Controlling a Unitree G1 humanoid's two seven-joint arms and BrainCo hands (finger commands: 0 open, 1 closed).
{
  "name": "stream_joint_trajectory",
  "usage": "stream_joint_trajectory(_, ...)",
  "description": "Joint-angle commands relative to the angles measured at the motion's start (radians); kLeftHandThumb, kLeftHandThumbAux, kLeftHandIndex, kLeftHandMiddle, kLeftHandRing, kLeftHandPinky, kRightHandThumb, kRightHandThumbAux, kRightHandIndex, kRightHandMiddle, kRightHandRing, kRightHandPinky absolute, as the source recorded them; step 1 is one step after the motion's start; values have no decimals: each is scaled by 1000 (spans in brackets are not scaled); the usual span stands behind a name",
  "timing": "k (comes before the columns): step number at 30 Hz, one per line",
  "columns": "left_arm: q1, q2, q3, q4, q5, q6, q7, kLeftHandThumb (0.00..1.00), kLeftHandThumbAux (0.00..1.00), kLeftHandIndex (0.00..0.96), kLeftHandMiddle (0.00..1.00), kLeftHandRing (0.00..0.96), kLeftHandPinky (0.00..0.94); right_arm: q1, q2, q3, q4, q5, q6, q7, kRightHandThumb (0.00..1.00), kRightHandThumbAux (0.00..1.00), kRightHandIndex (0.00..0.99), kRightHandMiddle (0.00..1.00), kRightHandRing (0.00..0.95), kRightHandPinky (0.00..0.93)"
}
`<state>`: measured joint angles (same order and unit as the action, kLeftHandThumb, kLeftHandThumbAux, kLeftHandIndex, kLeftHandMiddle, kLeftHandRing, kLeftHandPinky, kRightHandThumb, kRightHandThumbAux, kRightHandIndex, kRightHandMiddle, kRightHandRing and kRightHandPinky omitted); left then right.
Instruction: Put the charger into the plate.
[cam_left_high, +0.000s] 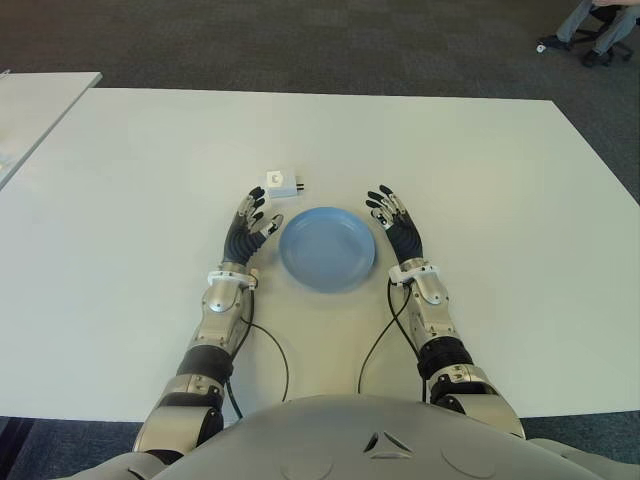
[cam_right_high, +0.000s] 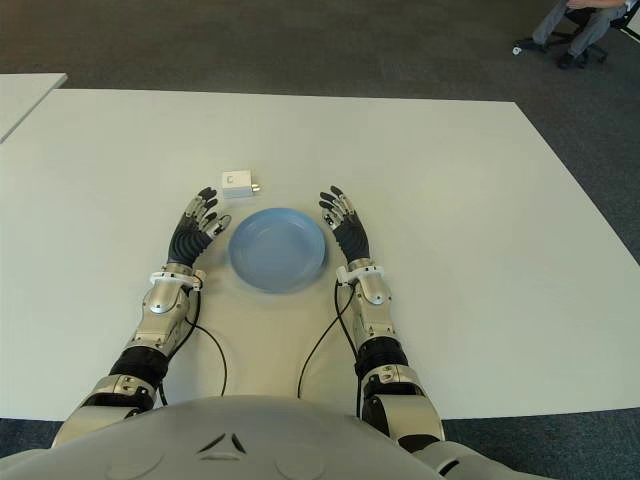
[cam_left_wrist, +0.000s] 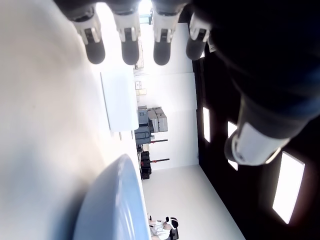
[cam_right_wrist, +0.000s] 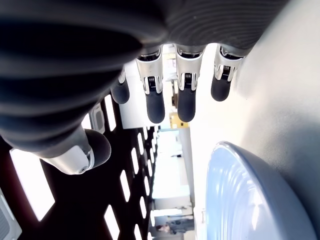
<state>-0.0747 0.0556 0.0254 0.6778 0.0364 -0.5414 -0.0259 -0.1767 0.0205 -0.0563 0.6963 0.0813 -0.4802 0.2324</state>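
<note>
We see white counter (cam_left_high: 480, 200), blue plate (cam_left_high: 327, 247) at centre near robot. Charger (cam_left_high: 280, 184), small white block, lies on counter just beyond plate's far left edge, apart from it, not in plate. Our left hand (cam_left_high: 246, 229) sits just left of plate, fingers extended and loose, holding nothing; fingertips near charger, not touching. Our right hand (cam_left_high: 397, 227) just right of plate, fingers likewise straight, empty. Person's legs (cam_left_high: 597, 25) visible at far right corner, beyond counter.
</note>
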Motion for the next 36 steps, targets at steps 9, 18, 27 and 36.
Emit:
stream_joint_trajectory(9, 53, -2, -6, 72, 4, 69, -8, 6, 650, 16, 87, 89, 100, 47, 1, 5, 41, -3, 44, -6, 0, 528, 40, 185, 147, 75)
stream_joint_trajectory(18, 50, 11, -17, 65, 51, 59, 42, 70, 670, 13, 83, 83, 85, 41, -1, 7, 47, -7, 42, -9, 0, 527, 40, 185, 147, 69)
stream_joint_trajectory(27, 43, 70, -68, 36, 257, -39, 254, 215, 638, 26, 129, 133, 163, 35, 3, 13, 51, -14, 41, -19, 0, 521, 33, 183, 144, 58)
stream_joint_trajectory(36, 1, 136, -41, -175, 273, 87, 244, 258, 583, 64, 173, 188, 222, 22, 16, 19, 65, -22, 46, -41, 0, 519, 41, 185, 145, 59)
